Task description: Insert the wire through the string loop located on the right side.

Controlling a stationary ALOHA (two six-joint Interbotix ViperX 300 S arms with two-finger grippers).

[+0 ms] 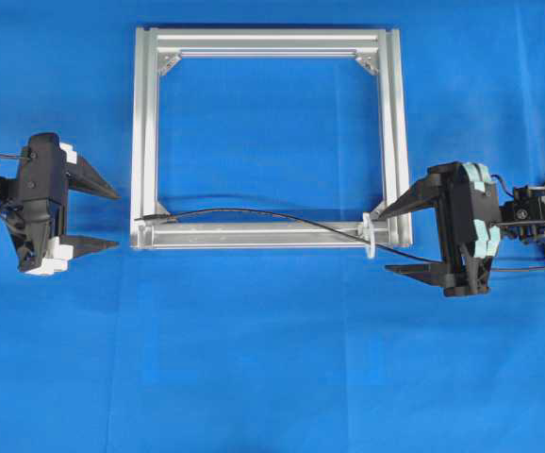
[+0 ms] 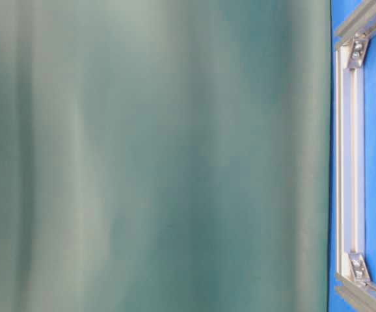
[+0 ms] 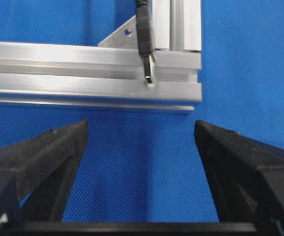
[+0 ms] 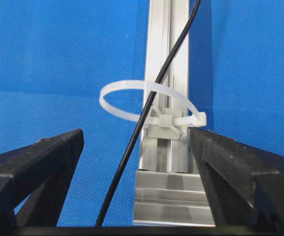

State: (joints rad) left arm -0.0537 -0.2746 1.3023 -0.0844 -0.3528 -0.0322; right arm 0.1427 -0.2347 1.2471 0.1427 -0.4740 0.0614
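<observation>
With the wire (image 4: 147,115) threaded through the loop (image 4: 132,101), both grippers (image 1: 93,215) (image 1: 414,236) gaped empty and best backed off gently.

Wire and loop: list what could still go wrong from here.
1. The wire already passes through the string loop, but both claws stand open and hold nothing; since its plug only rests loose on the frame bar, a tug could draw it back out.
2. The right claw sits close beside the loop, with the wire running between its fingers; moving off carelessly might snag the wire.
3. The left claw could nudge the plug off the bar.
</observation>
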